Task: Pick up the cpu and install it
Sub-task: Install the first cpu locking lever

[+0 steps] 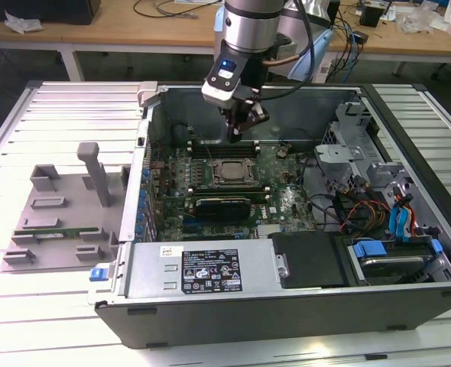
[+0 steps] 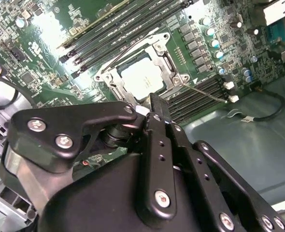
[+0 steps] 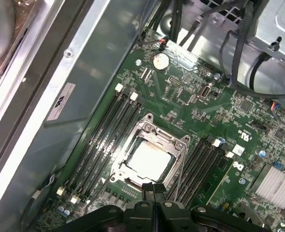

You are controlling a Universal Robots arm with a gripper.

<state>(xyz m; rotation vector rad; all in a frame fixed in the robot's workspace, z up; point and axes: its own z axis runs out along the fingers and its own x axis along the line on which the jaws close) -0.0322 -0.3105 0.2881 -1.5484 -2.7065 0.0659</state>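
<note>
So I'm hovering the gripper (image 1: pixel 236 136) inside the open computer case (image 1: pixel 409 229), near its back wall, above the motherboard (image 1: pixel 283 200). In both wrist views the fingers (image 3: pixel 153 193) are looking pinched together with nothing between them, so I'm calling it closed and empty. Just past the fingertips the cpu (image 3: pixel 148 160) is sitting flat inside the socket frame (image 3: pixel 178 144), between the two banks of memory slots (image 3: pixel 101 140); whether the frame is clamped down over it I'm honestly not able to tell from here. Handling-wise I'm reckoning it's light, stiff and slick on that metal top, with a delicate underside, so I'm thinking opposite edges are the only safe spot to grip, never the faces.
</note>
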